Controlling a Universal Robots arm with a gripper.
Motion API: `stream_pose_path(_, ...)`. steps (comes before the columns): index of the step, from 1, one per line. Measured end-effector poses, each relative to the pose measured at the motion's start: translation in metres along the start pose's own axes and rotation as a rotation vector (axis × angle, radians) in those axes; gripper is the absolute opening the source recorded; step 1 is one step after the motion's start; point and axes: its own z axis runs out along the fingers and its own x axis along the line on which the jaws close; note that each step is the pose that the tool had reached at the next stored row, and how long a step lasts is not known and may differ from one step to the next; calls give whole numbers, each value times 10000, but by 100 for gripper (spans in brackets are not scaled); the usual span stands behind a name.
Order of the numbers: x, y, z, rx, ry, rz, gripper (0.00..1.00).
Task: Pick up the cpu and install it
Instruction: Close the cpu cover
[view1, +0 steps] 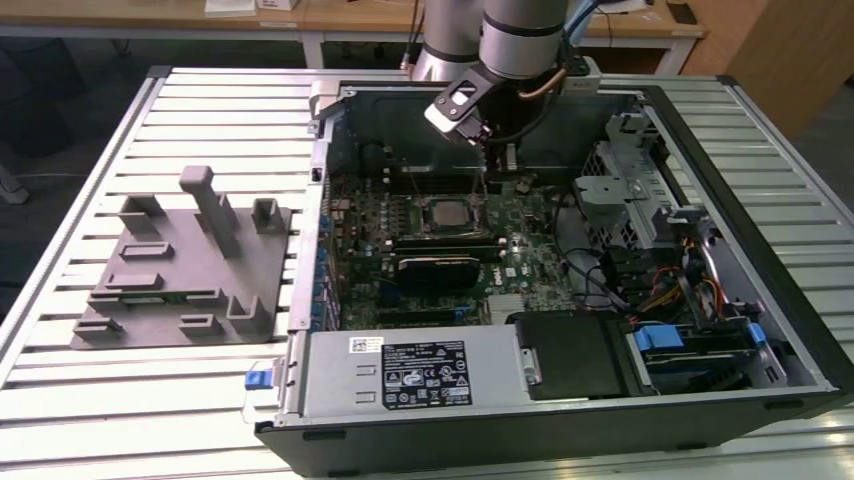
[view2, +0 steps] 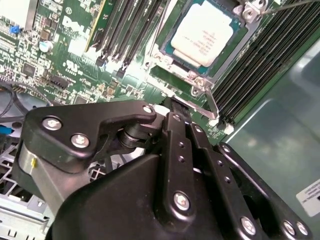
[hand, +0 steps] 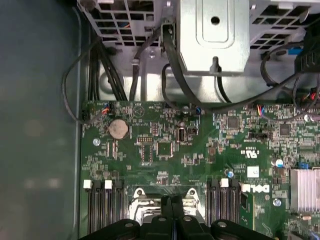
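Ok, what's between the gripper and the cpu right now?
In the second wrist view, the socket frame and a strip of motherboard lie between the gripper and the cpu, which sits inside that frame.

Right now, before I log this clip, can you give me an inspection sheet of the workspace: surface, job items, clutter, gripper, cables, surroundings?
Surface: slatted metal table carrying an open computer case.
Job's things: the cpu lies flat in the socket on the motherboard, inside the case.
Clutter: grey fixture plate with upright posts, on the table at the exterior view's left of the case.
Gripper: the gripper is shut, with nothing seen between its fingers. It is over the motherboard beside the socket, apart from the cpu.
Cables: black cables at the board's edge; coloured bundle near the drive bays.
Surroundings: wooden desks beyond the table.
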Motion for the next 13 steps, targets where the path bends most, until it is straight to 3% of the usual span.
stream_pose_path(11, 0, -29, 0, 0, -1, 0, 11)
stream_pose_path(12, 0, -29, 1, 17, 1, -2, 11)
stream_pose_path(13, 1, -28, 2, 89, 4, -2, 11)
